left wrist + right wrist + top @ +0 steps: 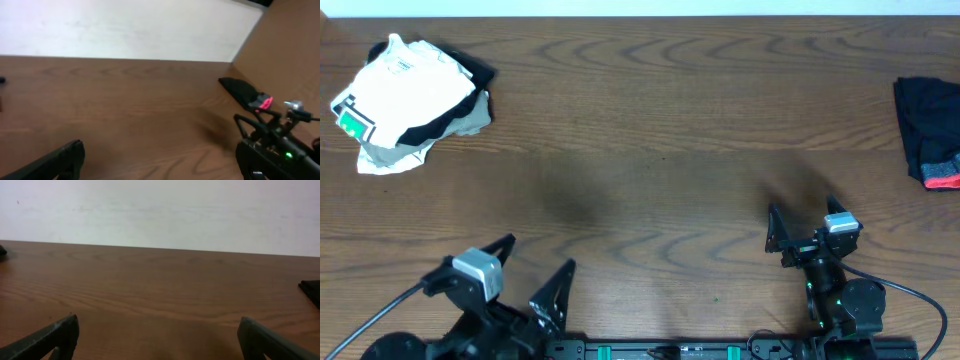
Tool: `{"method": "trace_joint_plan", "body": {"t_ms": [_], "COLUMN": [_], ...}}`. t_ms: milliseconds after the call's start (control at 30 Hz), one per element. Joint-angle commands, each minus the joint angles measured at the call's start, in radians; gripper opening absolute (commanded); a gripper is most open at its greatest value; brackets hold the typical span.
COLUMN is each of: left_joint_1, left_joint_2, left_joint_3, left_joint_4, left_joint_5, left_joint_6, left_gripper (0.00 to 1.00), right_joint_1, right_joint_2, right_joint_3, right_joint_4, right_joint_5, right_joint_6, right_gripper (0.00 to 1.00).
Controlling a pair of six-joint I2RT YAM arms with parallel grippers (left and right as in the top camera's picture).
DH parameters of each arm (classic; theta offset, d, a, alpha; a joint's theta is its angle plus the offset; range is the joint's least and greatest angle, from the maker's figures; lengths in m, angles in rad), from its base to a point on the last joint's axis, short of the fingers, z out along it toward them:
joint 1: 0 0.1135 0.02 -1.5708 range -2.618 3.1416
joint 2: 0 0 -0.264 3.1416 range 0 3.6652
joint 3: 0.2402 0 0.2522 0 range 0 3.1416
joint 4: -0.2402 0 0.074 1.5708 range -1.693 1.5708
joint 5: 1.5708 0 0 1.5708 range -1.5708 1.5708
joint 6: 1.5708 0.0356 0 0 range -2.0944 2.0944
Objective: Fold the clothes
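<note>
Status: left claw (540, 255) and right claw (801, 212) spread, gripping nothing; white T-shirt (405, 95) unfolded.
Nearest you, along the bottom of the overhead frame, both claws sit over the worktop (650, 130) with fingers wide apart. Farther up, the white T-shirt lies crumpled in the upper left corner, with black fabric (478, 72) showing beneath it. A black garment with red trim (930, 140) lies at the right edge, well apart.

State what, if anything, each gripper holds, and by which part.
Nothing is held. The left gripper and the right gripper both stand open and empty. The T-shirt lies bunched at the far left, untouched.
</note>
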Motion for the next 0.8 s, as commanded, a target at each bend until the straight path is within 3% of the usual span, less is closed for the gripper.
{"method": "trace_joint_plan", "body": {"t_ms": [0,167,333,567,767], "left_joint_1": [-0.043,-0.101,-0.108,-0.111,-0.113], "left_joint_2": [-0.044,-0.14,-0.234,-0.29,-0.29], "left_joint_3": [-0.091,-0.306,-0.535,-0.741,-0.838], "left_joint_4": [0.081,0.359,0.541,0.663,0.732], "left_joint_5": [-0.164,-0.282,-0.43,-0.571,-0.632], "left_joint_6": [-0.068,-0.142,-0.277,-0.396,-0.415], "left_gripper": [0.98,0.98,0.98,0.98,0.98], "right_joint_1": [-0.006,-0.006,-0.006,-0.006,-0.006], "right_joint_2": [-0.006,-0.006,-0.006,-0.006,-0.006], "right_joint_3": [-0.002,-0.002,-0.002,-0.002,-0.002], "right_joint_4": [-0.005,-0.005,-0.005,-0.005,-0.005], "right_joint_5": [0.006,0.006,0.006,0.006,0.006], "right_joint_6": [-0.015,-0.015,-0.015,-0.015,-0.015], "right_gripper": [0.99,0.99,0.99,0.99,0.99]}}
